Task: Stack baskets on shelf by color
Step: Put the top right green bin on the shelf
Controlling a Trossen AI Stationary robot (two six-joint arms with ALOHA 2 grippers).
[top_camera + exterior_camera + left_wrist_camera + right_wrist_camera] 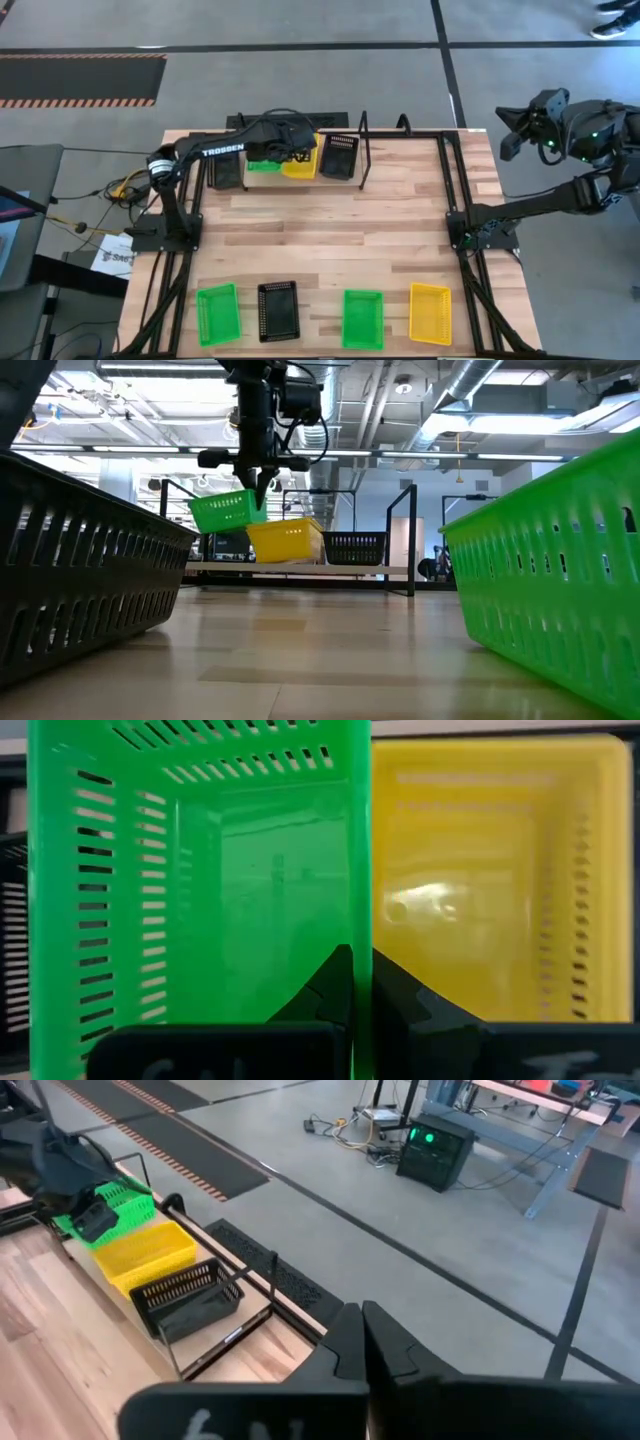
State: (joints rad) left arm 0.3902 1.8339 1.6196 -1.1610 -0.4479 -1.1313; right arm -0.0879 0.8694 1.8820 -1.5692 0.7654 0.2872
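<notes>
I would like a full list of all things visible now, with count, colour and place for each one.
held basket: one, green, in the left claw above the shelf's left part
yellow basket: one, on the shelf, middle
black basket: one, on the shelf, right
front baskets: four on the table's near edge: green, black, green, yellow
shelf: one, light wood, black wire frame, table's far edge
left claw: shut on the green basket's wall
right claw: shut, empty, beyond the table's right edge
</notes>
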